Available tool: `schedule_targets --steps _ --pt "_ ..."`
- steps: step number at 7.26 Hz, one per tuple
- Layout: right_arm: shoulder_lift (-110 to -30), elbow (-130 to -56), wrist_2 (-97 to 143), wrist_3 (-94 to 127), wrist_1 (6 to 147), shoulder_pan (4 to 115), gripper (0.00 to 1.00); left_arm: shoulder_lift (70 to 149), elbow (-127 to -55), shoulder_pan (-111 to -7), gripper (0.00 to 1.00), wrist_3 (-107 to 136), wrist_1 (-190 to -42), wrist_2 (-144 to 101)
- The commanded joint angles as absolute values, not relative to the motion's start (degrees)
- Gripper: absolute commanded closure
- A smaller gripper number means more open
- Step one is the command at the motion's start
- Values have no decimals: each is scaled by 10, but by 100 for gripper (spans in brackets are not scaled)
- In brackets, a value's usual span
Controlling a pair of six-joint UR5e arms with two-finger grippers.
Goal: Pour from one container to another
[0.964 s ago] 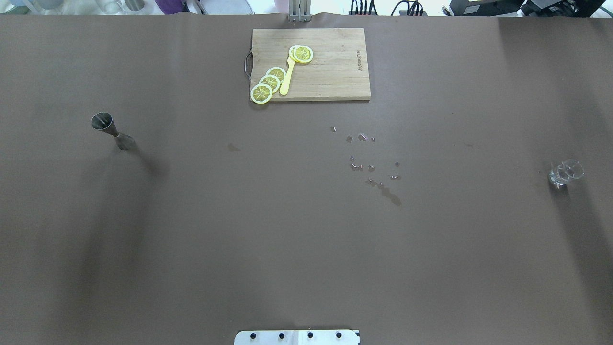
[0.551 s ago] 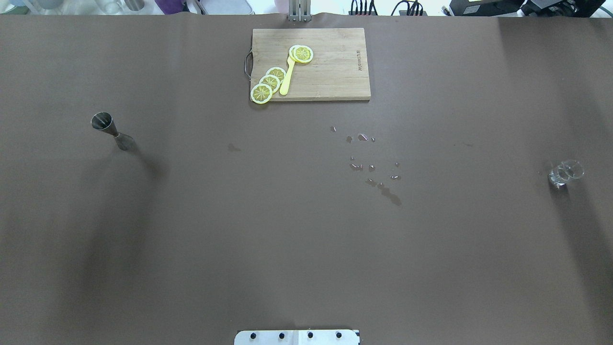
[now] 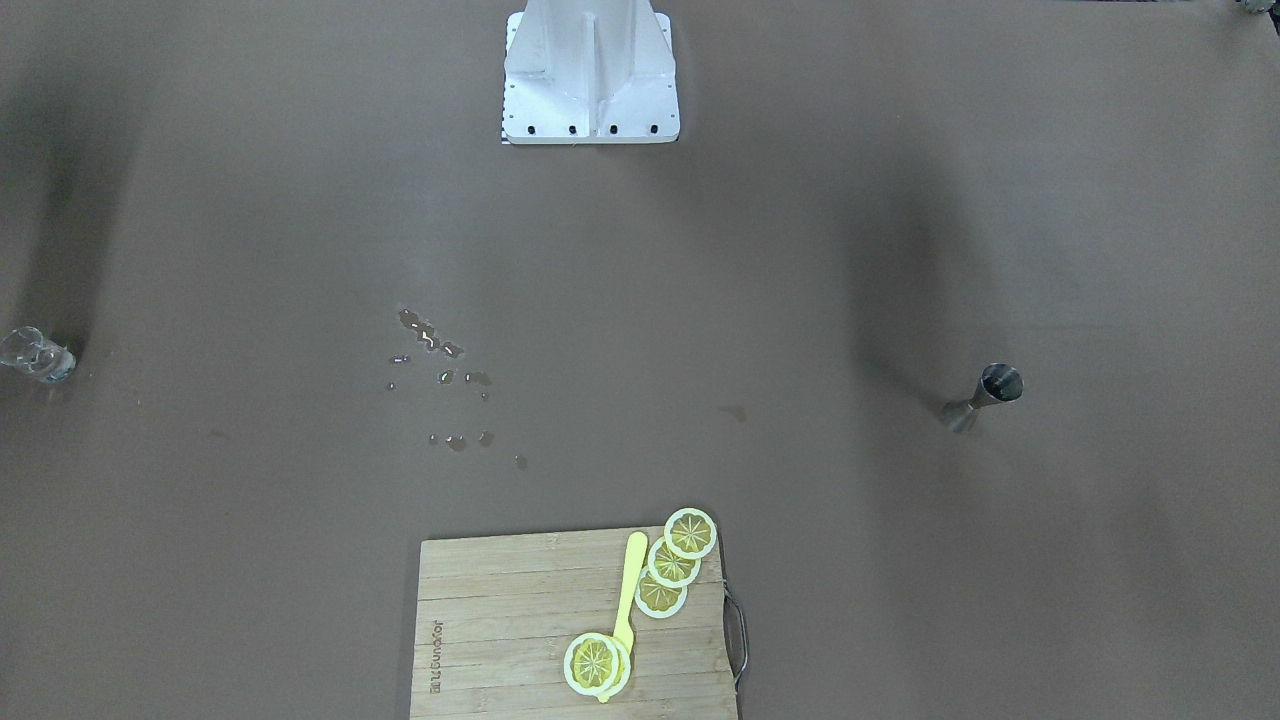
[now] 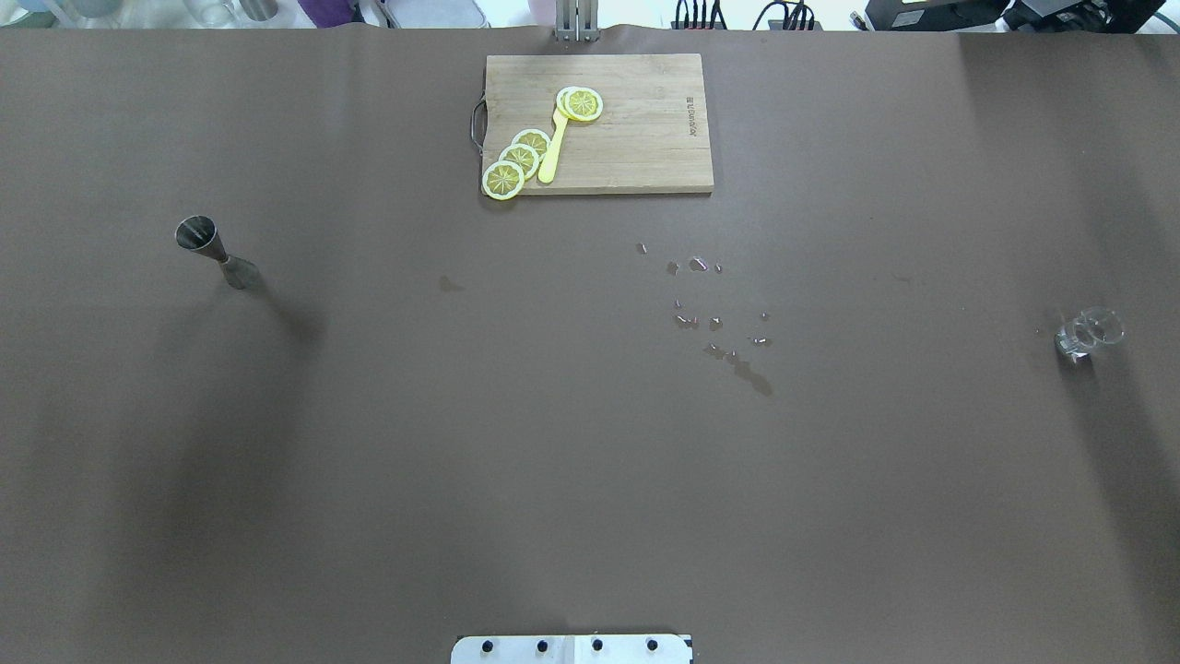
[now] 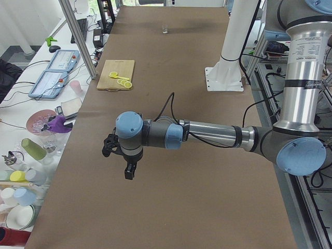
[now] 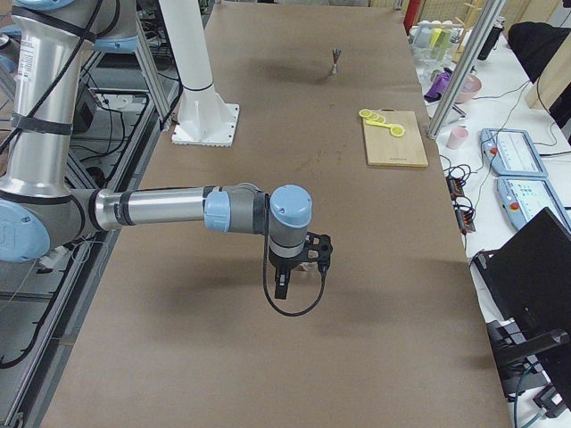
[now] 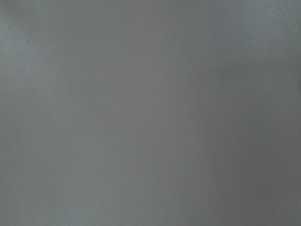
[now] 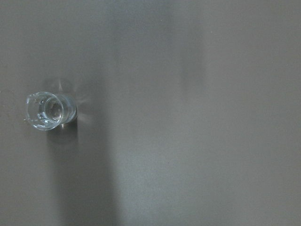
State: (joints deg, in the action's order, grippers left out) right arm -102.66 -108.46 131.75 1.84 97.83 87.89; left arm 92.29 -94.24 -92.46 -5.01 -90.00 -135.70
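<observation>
Currently small clear glass beaker [image 4: 1088, 332] is standing far right, steel hourglass jigger [image 4: 214, 251] far left. Glass likely light, slippery, fragile: grasping mid-wall advised. Hovering left gripper [image 5: 120, 155] and right gripper [image 6: 299, 263]: both wide open.

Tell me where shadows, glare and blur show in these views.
Overhead: soft, broad shadows fall beside the jigger and the glass; the spilled drops glint. Left wrist: featureless grey, nothing sharp. Right wrist: the glass throws bright streaks beside a shadow band.

You'll see silver tubes [image 5: 212, 134] with light-blue joint caps [image 5: 128, 124]. A black cable [image 5: 173, 95] runs back from the black left gripper [image 5: 128, 173]; the right gripper [image 6: 282, 287] matches it.
</observation>
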Motion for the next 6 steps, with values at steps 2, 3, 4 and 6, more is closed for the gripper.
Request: schedule_targets --steps 2,3,4,6 --pt "-1027 -1085 1318 18 978 879 0 946 -946 -925 2 -31 -900 -1357" --pt "-1027 -1085 1318 18 978 879 0 948 -942 -925 2 -31 -915 -1357" --pt "-1027 -1085 1318 18 978 879 0 947 -947 -925 2 -28 -922 -1357" --pt "-1027 -1088 1320 18 978 879 0 956 -961 -925 2 -28 -924 -1358"
